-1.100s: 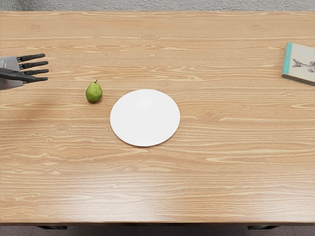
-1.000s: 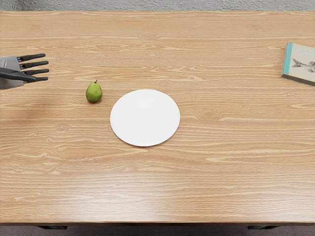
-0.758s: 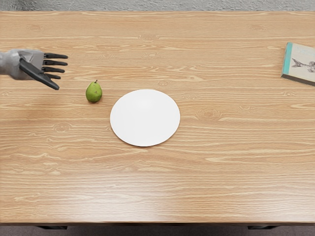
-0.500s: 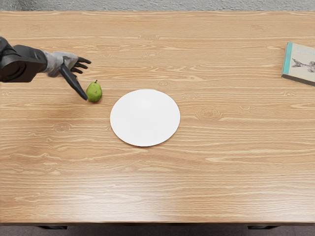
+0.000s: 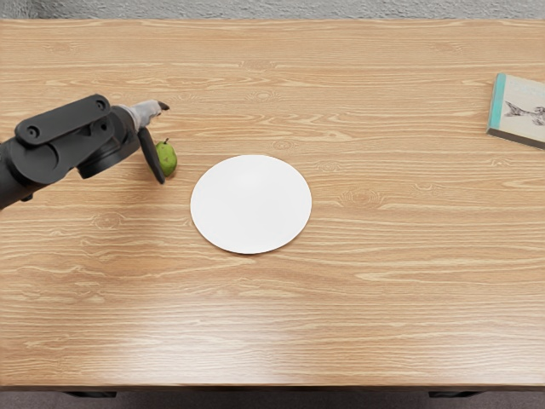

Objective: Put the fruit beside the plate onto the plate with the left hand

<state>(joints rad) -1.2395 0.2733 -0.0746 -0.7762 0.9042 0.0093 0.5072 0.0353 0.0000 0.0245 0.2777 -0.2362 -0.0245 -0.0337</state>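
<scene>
left hand (image 5: 147,115) at pear's (image 5: 169,158) left side | pear just beside plate (image 5: 251,204)

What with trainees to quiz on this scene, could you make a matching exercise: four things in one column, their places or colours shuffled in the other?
Things:
1. pear
2. plate
3. book
4. left hand

Descriptions:
a. far right, cut off by the picture's edge
b. white and round, in the middle
c. its arm comes in from the left; it is beside the pear
d. green, just left of the plate

Pairs: 1-d, 2-b, 3-a, 4-c
</scene>
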